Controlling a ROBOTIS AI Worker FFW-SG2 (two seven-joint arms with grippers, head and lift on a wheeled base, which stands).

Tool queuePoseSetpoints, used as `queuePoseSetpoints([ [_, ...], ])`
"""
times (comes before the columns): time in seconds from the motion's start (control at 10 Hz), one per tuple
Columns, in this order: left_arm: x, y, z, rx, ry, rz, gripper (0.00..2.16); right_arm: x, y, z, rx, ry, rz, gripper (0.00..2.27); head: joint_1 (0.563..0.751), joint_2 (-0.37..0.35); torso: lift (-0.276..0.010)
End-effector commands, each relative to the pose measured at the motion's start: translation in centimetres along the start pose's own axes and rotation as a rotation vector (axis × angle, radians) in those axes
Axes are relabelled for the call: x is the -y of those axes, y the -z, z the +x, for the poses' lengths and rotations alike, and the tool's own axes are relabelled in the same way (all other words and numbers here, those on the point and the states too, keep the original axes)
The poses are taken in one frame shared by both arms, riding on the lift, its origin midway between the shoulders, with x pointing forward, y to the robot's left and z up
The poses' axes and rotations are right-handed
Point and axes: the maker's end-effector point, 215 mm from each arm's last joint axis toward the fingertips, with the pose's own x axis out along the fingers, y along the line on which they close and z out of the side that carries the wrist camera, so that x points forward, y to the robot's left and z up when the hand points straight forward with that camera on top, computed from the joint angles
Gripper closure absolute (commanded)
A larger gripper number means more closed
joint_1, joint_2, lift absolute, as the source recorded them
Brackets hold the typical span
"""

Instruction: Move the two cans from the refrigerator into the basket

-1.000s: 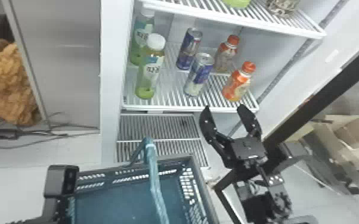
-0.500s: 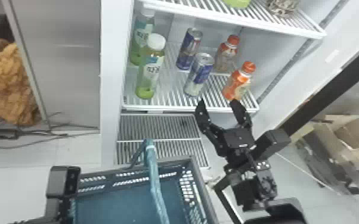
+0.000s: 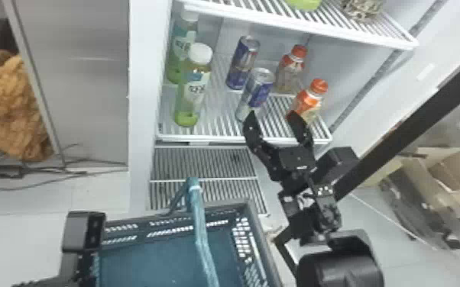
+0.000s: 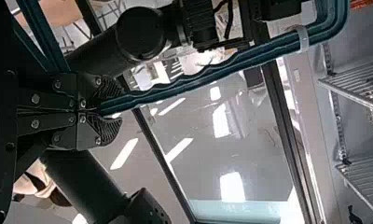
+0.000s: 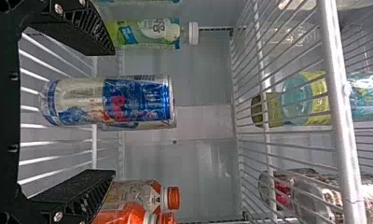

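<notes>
Two blue-and-silver cans stand upright on the refrigerator's middle shelf (image 3: 210, 135), the front can (image 3: 258, 91) nearer the shelf edge, the rear can (image 3: 243, 63) behind it. My right gripper (image 3: 273, 116) is at that edge, just before the front can, fingers wide apart. In the right wrist view the front can (image 5: 135, 100) lies between the spread fingers of the right gripper (image 5: 112, 112), not clasped, mostly covering the rear can. The dark blue basket (image 3: 252, 213) has its handle (image 3: 202, 236) raised. In the left wrist view my left gripper (image 4: 111, 111) is shut on the handle (image 4: 198, 77).
White-capped green drink bottles (image 3: 193, 91) stand left of the cans; orange-capped bottles (image 3: 309, 101) stand to their right, close to the right gripper's outer finger. The upper shelf (image 3: 298, 24) hangs above. A black door frame (image 3: 412, 114) runs beside the right arm.
The right gripper has moved forward to the shelf edge, nearer the front can, its fingers still apart. The cans, basket and left arm look unmoved.
</notes>
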Motion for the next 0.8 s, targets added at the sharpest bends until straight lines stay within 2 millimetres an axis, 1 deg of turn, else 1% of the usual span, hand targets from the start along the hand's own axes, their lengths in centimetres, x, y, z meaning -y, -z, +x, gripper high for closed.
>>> queuePoseSetpoints([
  [0.0,0.0,0.0,0.0,0.001,0.001,0.0,1.16,-0.2,-0.2,1.1,0.011,-0.01,-0.002,0.1,0.695,-0.35,-0.276],
  [0.7,0.1,-0.2,0.1,-0.002,0.004,0.007,1.16,-1.1,0.1,4.9,0.017,-0.04,-0.001,0.1,0.695,-0.35,-0.276],
])
